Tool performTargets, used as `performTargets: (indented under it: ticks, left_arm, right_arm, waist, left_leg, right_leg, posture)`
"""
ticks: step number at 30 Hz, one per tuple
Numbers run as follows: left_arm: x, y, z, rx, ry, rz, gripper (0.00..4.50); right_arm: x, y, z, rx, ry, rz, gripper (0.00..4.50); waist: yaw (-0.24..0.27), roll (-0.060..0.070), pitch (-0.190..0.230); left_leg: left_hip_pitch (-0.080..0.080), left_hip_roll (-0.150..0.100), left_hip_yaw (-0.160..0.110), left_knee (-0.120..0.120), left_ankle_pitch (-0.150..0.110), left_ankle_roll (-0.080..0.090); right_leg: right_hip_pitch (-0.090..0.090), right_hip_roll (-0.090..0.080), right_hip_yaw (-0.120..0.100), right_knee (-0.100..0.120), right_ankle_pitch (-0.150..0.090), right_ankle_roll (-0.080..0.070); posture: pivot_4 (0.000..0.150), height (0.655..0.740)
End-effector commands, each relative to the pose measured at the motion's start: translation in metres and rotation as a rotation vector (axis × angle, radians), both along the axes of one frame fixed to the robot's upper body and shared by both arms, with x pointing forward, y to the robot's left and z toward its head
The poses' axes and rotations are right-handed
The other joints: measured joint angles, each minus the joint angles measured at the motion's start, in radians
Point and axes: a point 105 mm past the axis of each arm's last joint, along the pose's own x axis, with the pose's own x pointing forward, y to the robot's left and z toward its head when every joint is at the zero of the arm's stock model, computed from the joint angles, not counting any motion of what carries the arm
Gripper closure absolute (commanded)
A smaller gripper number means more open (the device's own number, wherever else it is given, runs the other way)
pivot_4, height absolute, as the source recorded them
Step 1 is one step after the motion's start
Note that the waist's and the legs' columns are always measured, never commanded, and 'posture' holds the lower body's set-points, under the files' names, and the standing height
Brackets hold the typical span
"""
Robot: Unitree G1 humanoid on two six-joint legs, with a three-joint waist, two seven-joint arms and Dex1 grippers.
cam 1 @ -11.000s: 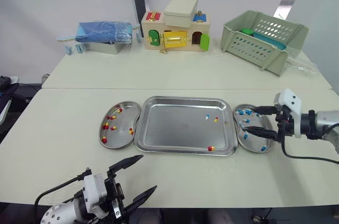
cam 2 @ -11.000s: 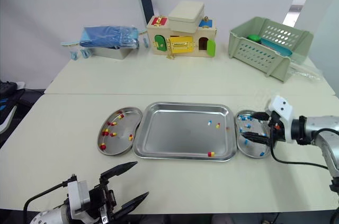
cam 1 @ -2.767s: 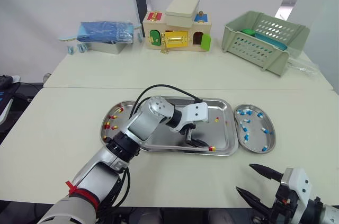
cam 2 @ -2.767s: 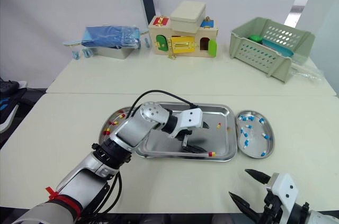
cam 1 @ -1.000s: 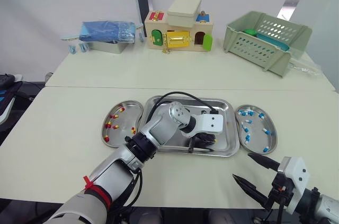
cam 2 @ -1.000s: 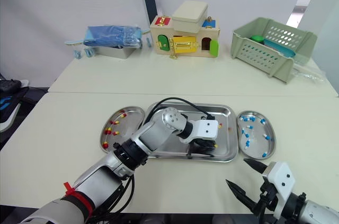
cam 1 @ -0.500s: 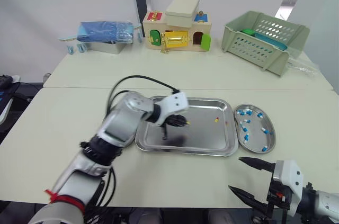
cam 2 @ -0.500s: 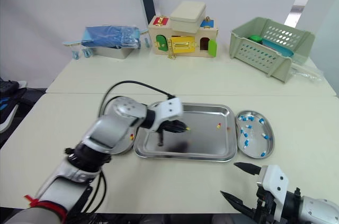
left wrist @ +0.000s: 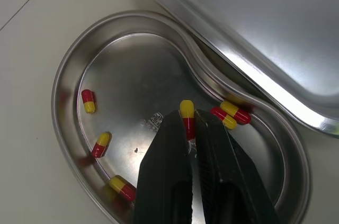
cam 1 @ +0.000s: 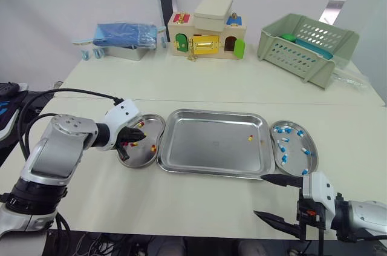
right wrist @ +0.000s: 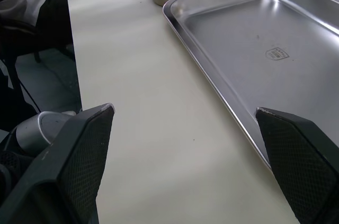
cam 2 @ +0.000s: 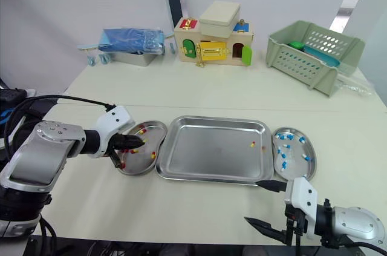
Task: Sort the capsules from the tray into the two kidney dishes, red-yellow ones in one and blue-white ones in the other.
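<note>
My left gripper (left wrist: 189, 121) is shut on a red-yellow capsule (left wrist: 186, 110) and hangs low over the left kidney dish (cam 1: 143, 155). Several red-yellow capsules (left wrist: 231, 115) lie in that dish. One red-yellow capsule (cam 1: 250, 138) rests at the right side of the steel tray (cam 1: 208, 147). Right of the tray, the other kidney dish (cam 1: 294, 159) holds several blue-white capsules (cam 1: 283, 147). My right gripper (cam 1: 259, 194) is open near the table's front edge, in front of the tray's right corner, with nothing between its fingers (right wrist: 69, 166).
At the back of the table stand a blue packet in a metal container (cam 1: 123, 36), a wooden toy house (cam 1: 205, 31) and a green slatted basket (cam 1: 309, 44). Bare tabletop lies in front of the tray.
My left gripper has carried the red-yellow capsule leftward, from above the tray to over the left kidney dish. The right gripper has stayed open near the front edge.
</note>
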Motion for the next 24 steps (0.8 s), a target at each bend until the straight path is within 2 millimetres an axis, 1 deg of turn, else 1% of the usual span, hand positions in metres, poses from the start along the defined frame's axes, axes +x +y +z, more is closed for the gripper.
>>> performTargets:
  ticks: [1,6,10,20,21,24]
  left_arm:
    - [0.003,0.006,0.010,0.008,-0.055,0.017,4.41]
    - [0.007,0.003,0.007,-0.001,-0.051,0.015,4.41]
    - [0.012,0.005,0.008,-0.006,-0.061,0.017,3.39]
    - [0.016,0.003,0.009,-0.016,-0.063,-0.001,0.12]
    - [0.016,0.004,0.009,-0.018,-0.062,-0.002,0.03]
    - [0.012,0.005,0.014,-0.057,-0.074,-0.015,0.03]
  right_arm:
    - [0.001,0.004,0.004,0.019,-0.006,0.016,0.00]
    - [0.002,0.005,0.005,0.024,-0.006,0.010,0.00]
    - [0.001,0.002,0.003,0.024,0.002,-0.005,0.00]
    - [-0.002,-0.002,0.000,0.030,0.016,-0.030,0.00]
    - [-0.002,-0.004,0.001,0.039,0.026,-0.041,0.00]
    - [-0.001,-0.014,0.003,0.038,0.069,-0.063,0.00]
  waist:
    - [-0.001,0.000,0.000]
    - [-0.001,0.000,0.000]
    - [-0.001,0.000,0.000]
    - [-0.002,0.000,0.000]
    - [-0.002,0.000,0.000]
    - [-0.003,0.000,0.000]
  left_leg:
    - [0.000,0.000,0.000,0.000,0.000,0.000]
    - [0.000,0.000,0.000,0.000,0.000,0.000]
    - [0.000,0.000,0.000,0.000,0.000,0.000]
    - [0.000,0.000,0.000,0.000,0.000,0.000]
    - [0.000,0.000,0.000,0.000,0.000,0.000]
    - [0.000,0.000,0.000,0.000,0.000,0.000]
  right_leg:
    - [0.000,0.000,0.000,0.000,0.000,0.000]
    - [0.000,0.000,0.000,0.000,0.000,0.000]
    - [0.000,0.000,0.000,0.000,0.000,0.000]
    - [0.000,0.000,0.000,0.000,0.000,0.000]
    - [0.000,0.000,0.000,0.000,0.000,0.000]
    - [0.000,0.000,0.000,0.001,0.000,0.000]
  posture:
    - [0.150,0.7400]
    - [0.150,0.7400]
    - [0.150,0.7400]
    - [0.150,0.7400]
    - [0.150,0.7400]
    - [0.150,0.7400]
